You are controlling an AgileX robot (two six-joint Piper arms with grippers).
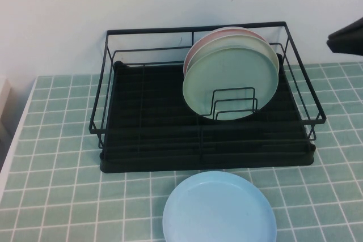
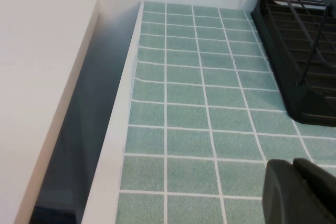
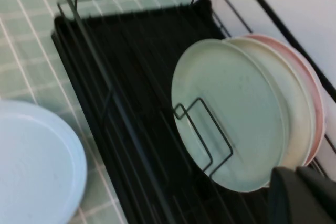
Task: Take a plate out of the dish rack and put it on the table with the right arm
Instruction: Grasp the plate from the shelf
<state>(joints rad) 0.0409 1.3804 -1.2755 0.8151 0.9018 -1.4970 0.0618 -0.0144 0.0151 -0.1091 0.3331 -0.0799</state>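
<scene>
The tiled green bench (image 1: 57, 140) fills the lower view, and the black wire rack (image 1: 147, 134) sits on it toward the back, by the white wall. Inside the rack, three plates stand on edge against the small wire dividers (image 1: 233, 105), on the rack's right half: the mint-green plate (image 1: 229, 77) in front, a cream plate (image 1: 271, 49) behind it, a pink plate (image 1: 227, 30) at the back (only slivers of those two show). A light blue plate (image 1: 218, 211) lies flat on the bench just in front of the rack. The right hand (image 1: 345, 38) hangs high at the right edge, apart from the plates; spread or pressed together, I cannot tell. The left hand (image 2: 299, 192) sits low over the bench, left of the rack; likewise unclear.
</scene>
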